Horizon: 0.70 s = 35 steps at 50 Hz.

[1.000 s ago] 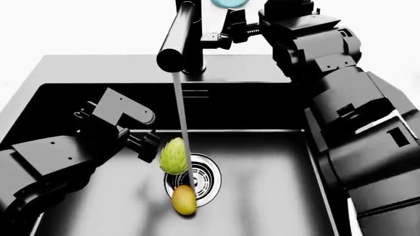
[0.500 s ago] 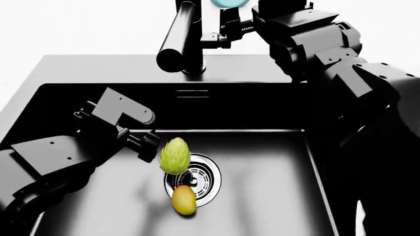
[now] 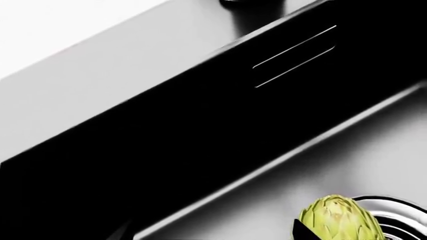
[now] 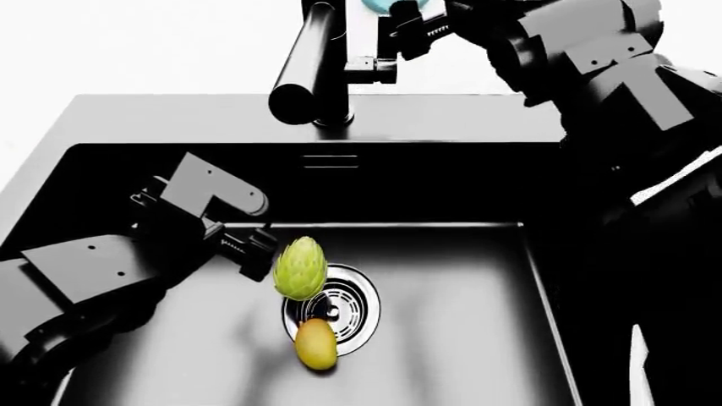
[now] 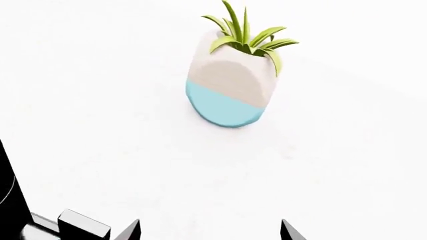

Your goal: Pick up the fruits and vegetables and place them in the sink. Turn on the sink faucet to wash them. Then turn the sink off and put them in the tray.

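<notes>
Fruit first: mango point(image 4: 316, 344) lies on the sink point(image 4: 451, 338) floor at the near edge of the drain point(image 4: 350, 306), with the artichoke point(image 4: 300, 268) just behind it, both placed for washing. Left tool point(image 4: 257, 252) sits released beside the artichoke, probably positioned for retrieval to the tray, which is not in view. Faucet point(image 4: 307, 63) shows no water; washing appears finished. Right tool point(image 4: 412, 30) is near the faucet lever, apparently released. Potted plant point(image 5: 230, 82) stands beyond on the white surface point(image 5: 100, 100).

Bright, blank white counter point(image 5: 100, 125) — perhaps overexposed — with a white-and-blue potted plant point(image 5: 231, 85).
</notes>
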{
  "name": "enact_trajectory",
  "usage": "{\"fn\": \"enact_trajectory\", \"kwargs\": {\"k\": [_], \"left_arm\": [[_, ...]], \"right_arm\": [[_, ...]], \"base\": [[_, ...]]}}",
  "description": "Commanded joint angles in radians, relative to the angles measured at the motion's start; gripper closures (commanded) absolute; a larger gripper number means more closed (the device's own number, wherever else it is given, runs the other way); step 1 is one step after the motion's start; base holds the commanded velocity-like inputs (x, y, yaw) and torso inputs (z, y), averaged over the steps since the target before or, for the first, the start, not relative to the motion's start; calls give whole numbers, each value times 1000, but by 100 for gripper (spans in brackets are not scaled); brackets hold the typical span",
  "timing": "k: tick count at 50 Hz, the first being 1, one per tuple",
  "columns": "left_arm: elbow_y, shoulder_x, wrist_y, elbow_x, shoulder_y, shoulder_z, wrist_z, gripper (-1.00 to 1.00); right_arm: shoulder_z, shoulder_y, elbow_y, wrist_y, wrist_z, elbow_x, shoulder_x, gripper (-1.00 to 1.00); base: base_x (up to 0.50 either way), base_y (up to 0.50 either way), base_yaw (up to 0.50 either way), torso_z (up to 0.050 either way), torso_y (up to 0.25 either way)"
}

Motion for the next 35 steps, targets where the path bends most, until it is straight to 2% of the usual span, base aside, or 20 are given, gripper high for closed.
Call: {"fn": "enact_trajectory", "kwargs": {"k": [1,6,10,19,28,35], "left_arm": [[0,4,-10,-7,-2,3,-1,-100],[11,-5,-17,-18,0,-6,-13,-100],[25,-11,-27,-28,-2,-12,-24,-100],[39,-15,-36,-40,-3,-21,-38,-100],[49,-10,-49,-45,-11,-21,-53,-100],[52,-12,-55,-48,-12,-20,-56,-100]], "right_arm": [[283,111,1,216,-343,-465,10,-100],[292,175,-24,299,-525,-517,30,-100],[312,168,-383,568,-483,-441,174,-100],[289,198,-727,907,-586,-291,323,-100],[189,258,-950,1093,-673,-184,383,-100],[133,262,-1064,1100,-583,129,434,-100]], "base": [[0,0,0,0,0],[0,0,0,0,0],[0,0,0,0,0],[0,0,0,0,0],[0,0,0,0,0],[0,0,0,0,0]]}}
